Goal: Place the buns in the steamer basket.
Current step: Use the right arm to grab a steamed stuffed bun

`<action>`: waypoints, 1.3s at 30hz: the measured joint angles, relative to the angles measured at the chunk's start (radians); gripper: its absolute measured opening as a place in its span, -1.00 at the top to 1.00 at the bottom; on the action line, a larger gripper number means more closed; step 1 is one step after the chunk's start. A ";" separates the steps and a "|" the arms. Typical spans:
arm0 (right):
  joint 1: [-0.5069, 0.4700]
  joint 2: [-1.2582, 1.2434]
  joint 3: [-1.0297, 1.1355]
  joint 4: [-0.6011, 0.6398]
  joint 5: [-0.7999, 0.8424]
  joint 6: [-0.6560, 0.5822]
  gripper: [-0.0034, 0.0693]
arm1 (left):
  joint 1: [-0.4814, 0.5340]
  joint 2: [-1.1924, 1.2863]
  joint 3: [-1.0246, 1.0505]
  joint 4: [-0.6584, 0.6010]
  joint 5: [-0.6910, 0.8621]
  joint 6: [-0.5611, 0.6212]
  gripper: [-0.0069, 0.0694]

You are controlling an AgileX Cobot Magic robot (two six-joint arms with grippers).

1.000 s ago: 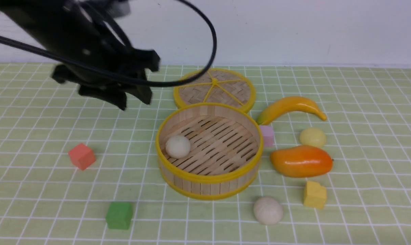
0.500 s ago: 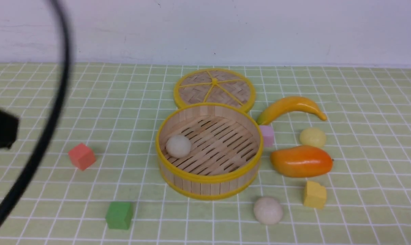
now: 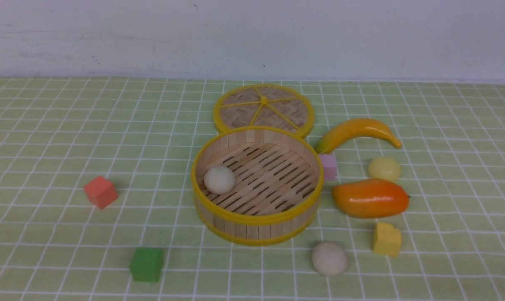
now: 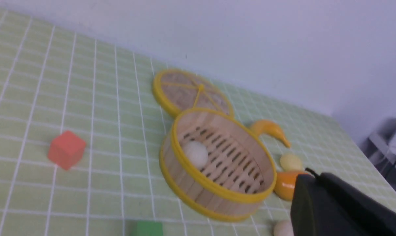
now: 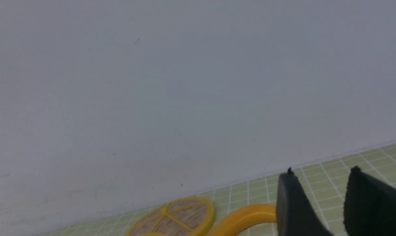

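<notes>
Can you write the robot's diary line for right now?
Round bamboo steamer basket: one off-white ball bun | Outside: off-white bun, pale yellow bun

And from the left wrist, the edge crops the green block [image 4: 147,228] in front of the basket [image 4: 222,193], and the mango [image 4: 286,185] is partly hidden.

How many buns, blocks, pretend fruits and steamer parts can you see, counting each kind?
Buns: 3 (one in the basket, two on the table)
Blocks: 4 (red, green, pink, yellow)
Pretend fruits: 2 (banana, mango)
Steamer parts: 2 (basket, lid)
Total: 11
</notes>
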State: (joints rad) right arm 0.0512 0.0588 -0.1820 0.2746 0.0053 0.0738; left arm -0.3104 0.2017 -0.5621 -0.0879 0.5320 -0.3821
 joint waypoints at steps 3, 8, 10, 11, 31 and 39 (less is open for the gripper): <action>0.000 0.100 -0.125 -0.001 0.129 0.001 0.25 | 0.000 -0.001 0.036 0.006 -0.045 -0.001 0.85; 0.000 0.342 -0.322 0.000 0.284 0.001 0.25 | 0.000 0.000 0.049 0.008 -0.055 -0.002 0.85; 0.000 0.420 -0.360 -0.005 0.301 0.001 0.25 | 0.000 0.000 0.050 0.009 -0.055 -0.002 0.85; 0.000 0.464 -0.371 -0.013 0.303 -0.003 0.25 | 0.000 0.000 0.050 0.009 -0.056 -0.002 0.85; 0.403 0.932 -0.503 0.002 0.292 -0.169 0.25 | 0.000 0.000 0.061 0.009 -0.059 -0.003 0.85; 0.417 1.088 -0.687 0.030 0.499 -0.236 0.25 | 0.000 -0.042 0.186 0.072 -0.095 -0.004 0.84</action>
State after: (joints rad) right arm 0.4679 1.1465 -0.8688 0.3048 0.5043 -0.1621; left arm -0.3104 0.1596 -0.3756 -0.0157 0.4373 -0.3860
